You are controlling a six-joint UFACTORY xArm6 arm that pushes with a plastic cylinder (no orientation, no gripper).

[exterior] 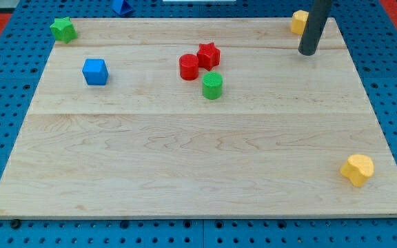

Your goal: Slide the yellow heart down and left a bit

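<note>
Wooden board (205, 158), pale and planked, fills the single camera view and rests on a blue pegboard (5, 83). I see my tip (307, 52) as the lower end of a dark rod entering from the view's top; there is no hand to open or close, so no grip state can be read. Yellow heart (358, 169) lies near the board's lower right corner, at about four o'clock from the board's centre and well apart from my tip, which stands far above it at roughly twelve o'clock. A second yellow block (298, 21), its shape partly hidden by the rod, sits at the upper right corner, just beside the rod at about eleven o'clock from my tip. Near the upper middle, a red cylinder (189, 67) and a red star (209, 54) touch, and a green cylinder (212, 85) sits just below them at six o'clock. A blue cube (95, 71) lies at nine o'clock from that cluster. A green star (63, 29) occupies the upper left corner. A blue block (122, 6) shows partly beyond the top edge.
</note>
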